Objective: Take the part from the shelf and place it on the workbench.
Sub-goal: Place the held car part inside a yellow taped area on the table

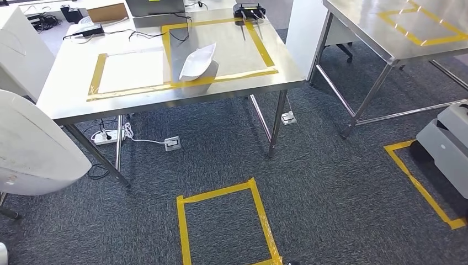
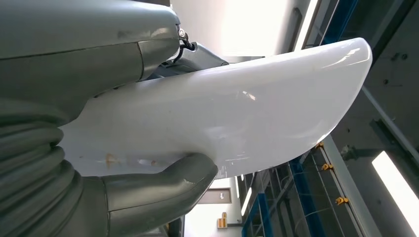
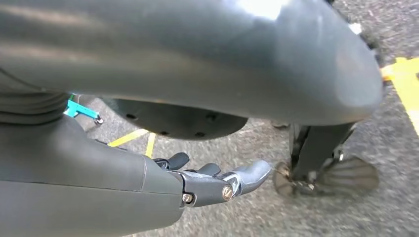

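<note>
Held close at the left edge of the head view, the white part (image 1: 33, 146) bulged into frame, its curved shell filling the near-left corner. At the left wrist, the left hand (image 2: 148, 163) gripped this part (image 2: 237, 113): the thick grey thumb (image 2: 173, 182) pressed against one face of the glossy white shell while darker fingers (image 2: 197, 54) closed on the other side. Beyond it, blue shelf posts and bright ceiling lights showed.

On the floor just ahead lay a yellow tape rectangle (image 1: 221, 221) on grey carpet (image 1: 331, 182). Farther off stood the steel workbench (image 1: 66, 94), marked with 2 adjoining yellow tape frames (image 1: 182, 83). Another white part (image 1: 198, 63) rested on the bench where those frames met. A black device (image 1: 249, 10), a cardboard box (image 1: 107, 11) and cables (image 1: 88, 33) sat along the far edge. A second steel table (image 1: 386, 33) stood to the right.

The right hand (image 3: 217, 180) hung over the carpet, empty, its fingers loosely curled with gaps between them.
</note>
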Available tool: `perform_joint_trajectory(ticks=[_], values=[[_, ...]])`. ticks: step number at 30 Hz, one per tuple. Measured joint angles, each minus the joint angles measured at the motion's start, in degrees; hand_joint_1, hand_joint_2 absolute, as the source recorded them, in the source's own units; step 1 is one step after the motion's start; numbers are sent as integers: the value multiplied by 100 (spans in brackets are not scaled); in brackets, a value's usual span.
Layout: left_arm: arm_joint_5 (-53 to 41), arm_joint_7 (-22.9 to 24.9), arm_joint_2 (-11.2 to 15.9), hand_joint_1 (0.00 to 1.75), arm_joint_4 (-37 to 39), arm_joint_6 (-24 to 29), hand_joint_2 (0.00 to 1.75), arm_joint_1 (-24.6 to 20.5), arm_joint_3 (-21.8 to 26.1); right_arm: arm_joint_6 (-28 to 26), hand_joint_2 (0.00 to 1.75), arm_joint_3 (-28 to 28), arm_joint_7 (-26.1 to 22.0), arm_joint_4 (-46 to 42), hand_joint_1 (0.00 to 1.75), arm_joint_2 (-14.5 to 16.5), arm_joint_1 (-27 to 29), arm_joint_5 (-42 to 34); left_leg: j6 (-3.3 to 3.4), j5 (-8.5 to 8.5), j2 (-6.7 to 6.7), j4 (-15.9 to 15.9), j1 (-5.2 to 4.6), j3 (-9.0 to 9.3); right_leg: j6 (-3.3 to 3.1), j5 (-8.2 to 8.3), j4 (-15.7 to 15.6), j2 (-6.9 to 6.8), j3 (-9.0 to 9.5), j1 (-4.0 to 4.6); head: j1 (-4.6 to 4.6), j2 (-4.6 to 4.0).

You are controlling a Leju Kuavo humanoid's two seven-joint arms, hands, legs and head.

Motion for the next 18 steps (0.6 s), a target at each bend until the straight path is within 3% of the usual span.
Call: perform_joint_trajectory(ticks=[1,3,5,6,8,10,12,13,14,16,17,18], values=[[-1,-8,0,175,8,-4,175,-7,-10,-1,0,-1,0,0,0,2,-2,-2,-46,-53,-5,24,-2,-12,-42,-56,-128,11,58,7,1,0],[-3,-25,-2,175,25,-13,175,-11,-41,-2,0,-3,1,-1,0,3,16,-6,-130,-93,-18,72,-9,41,-197,-188,-123,6,95,22,-1,0],[-5,-39,-2,175,36,-16,175,-11,-64,-2,0,-5,2,-1,0,0,44,-9,-185,-71,21,251,0,51,-322,-161,-130,-12,240,20,-8,0],[-6,-42,0,175,39,-21,175,-18,-69,-2,0,-6,0,-1,0,-1,48,-10,-193,-57,69,448,-1,-55,-369,-200,-131,-22,330,26,-18,0],[-7,-47,1,175,50,-36,175,-27,-79,-2,0,-9,-4,-1,0,-1,49,-14,-186,-98,158,1069,-22,-496,-424,-303,-153,-40,502,48,-39,0],[-7,-46,0,175,72,-47,175,-21,-85,-2,0,-20,-4,-1,0,-1,55,-17,-154,-369,172,1537,-55,-1000,-442,-440,-176,-45,674,76,-43,0],[-9,-46,0,175,94,-47,175,-13,-88,-2,0,-31,-4,-1,0,-1,69,-21,-85,-595,172,1461,-98,-1261,-447,-606,-201,-45,897,98,-43,0],[-10,-47,1,175,103,-47,175,-12,-90,-2,0,-33,-5,-1,0,0,76,-22,-32,-524,174,1213,-129,-1295,-447,-701,-218,-46,1027,107,-43,0],[-11,-48,1,175,110,-47,175,-9,-91,-2,0,-35,-5,0,0,2,85,-23,34,-230,181,893,-169,-1295,-447,-796,-243,-49,1141,112,-43,0],[-20,-53,5,175,128,-47,175,7,-97,-3,0,-38,-9,3,0,13,92,-25,138,569,186,383,-250,-1230,-409,-987,-324,-51,1377,131,-47,0],[-26,-57,8,175,128,-47,175,15,-103,-4,0,-40,-8,4,0,17,87,-25,167,818,180,273,-275,-1180,-377,-1046,-395,-52,1501,139,-52,0],[-32,-64,12,175,120,-47,175,16,-109,-5,0,-41,-10,3,0,21,74,-26,183,862,167,246,-282,-1109,-340,-1046,-434,-52,1611,148,-56,0]])
